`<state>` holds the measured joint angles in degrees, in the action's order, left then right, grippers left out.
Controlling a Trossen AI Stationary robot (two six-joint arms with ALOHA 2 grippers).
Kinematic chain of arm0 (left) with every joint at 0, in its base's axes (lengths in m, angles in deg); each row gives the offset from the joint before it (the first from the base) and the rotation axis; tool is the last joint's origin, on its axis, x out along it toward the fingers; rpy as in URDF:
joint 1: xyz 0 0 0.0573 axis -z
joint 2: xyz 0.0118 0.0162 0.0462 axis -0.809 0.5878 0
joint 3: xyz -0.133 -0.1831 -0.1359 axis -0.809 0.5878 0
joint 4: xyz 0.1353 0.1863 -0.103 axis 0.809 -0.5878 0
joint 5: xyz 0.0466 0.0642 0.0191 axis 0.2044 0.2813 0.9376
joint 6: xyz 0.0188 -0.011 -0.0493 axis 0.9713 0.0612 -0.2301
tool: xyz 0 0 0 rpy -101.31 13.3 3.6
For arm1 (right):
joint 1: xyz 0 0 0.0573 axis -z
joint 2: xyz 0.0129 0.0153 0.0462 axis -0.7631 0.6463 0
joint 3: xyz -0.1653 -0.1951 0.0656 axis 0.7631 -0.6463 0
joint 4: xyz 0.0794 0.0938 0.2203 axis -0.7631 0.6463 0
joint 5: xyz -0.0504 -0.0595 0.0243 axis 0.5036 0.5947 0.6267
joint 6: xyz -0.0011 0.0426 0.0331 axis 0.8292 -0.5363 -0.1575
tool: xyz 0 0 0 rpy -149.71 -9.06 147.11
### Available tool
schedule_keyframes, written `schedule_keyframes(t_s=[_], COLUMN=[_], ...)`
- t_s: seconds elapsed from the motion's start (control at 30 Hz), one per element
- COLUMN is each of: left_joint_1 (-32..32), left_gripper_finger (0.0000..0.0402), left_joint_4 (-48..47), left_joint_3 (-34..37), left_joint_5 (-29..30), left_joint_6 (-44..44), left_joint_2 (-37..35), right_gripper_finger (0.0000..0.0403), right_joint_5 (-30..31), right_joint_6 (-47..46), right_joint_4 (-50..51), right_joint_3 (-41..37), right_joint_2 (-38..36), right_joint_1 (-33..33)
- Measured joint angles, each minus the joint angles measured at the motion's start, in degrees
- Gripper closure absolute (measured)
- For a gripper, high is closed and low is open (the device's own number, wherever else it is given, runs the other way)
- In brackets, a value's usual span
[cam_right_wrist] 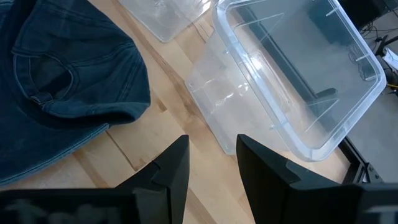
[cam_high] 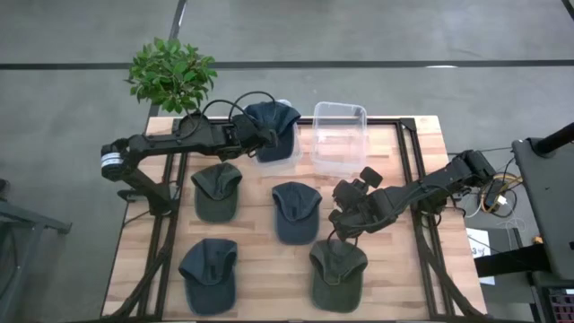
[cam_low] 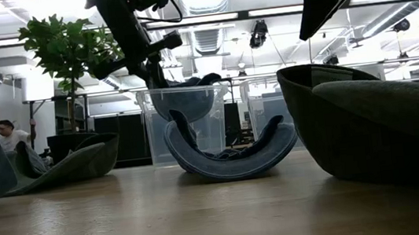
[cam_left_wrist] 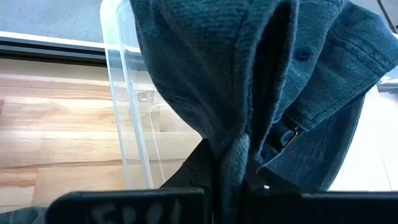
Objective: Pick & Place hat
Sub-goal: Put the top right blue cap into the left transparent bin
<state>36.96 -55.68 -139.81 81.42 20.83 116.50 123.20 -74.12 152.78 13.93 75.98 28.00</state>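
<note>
My left gripper [cam_high: 254, 136] is shut on a dark blue hat [cam_high: 276, 128] at the table's far side, over a clear bin [cam_left_wrist: 124, 93] that the hat mostly hides from above. In the low view the hat [cam_low: 187, 96] hangs in the bin's mouth. My right gripper [cam_high: 343, 220] is open and empty above the table's middle right. It is between a blue hat [cam_high: 296, 211] and a green hat [cam_high: 339, 274], both lying on the table. My left gripper pinches a bunched fold of the hat's cloth [cam_left_wrist: 239, 155] between its two fingers, in several layers. The fingers come from the table's left side, slanting down. The hat is lifted clear of the table and hangs slack past the fingers over the bin.
A second clear bin [cam_high: 339, 135] stands right of the first, also in the right wrist view [cam_right_wrist: 292, 81]. A green hat [cam_high: 217, 193] and a blue hat [cam_high: 208, 274] lie on the left half. A potted plant [cam_high: 170, 76] stands beyond the far left corner.
</note>
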Motion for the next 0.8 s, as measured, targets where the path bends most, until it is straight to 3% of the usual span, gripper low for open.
schedule_keyframes(t_s=[0.43,0.8], left_joint_1=[-0.11,-0.55], left_gripper_finger=[0.0276,0.027], left_joint_4=[-0.19,-0.24], left_joint_3=[0.0,0.0], left_joint_5=[-0.53,-0.34], left_joint_6=[1.21,6.69], left_joint_2=[0.06,-3.08], right_gripper_finger=[0.0275,0.0275], right_joint_5=[-0.34,-0.57], right_joint_6=[-0.02,-0.04], right_joint_4=[-0.02,-0.02], right_joint_3=[0.0,0.0], right_joint_2=[0.01,0.01], right_joint_1=[0.0,0.0])
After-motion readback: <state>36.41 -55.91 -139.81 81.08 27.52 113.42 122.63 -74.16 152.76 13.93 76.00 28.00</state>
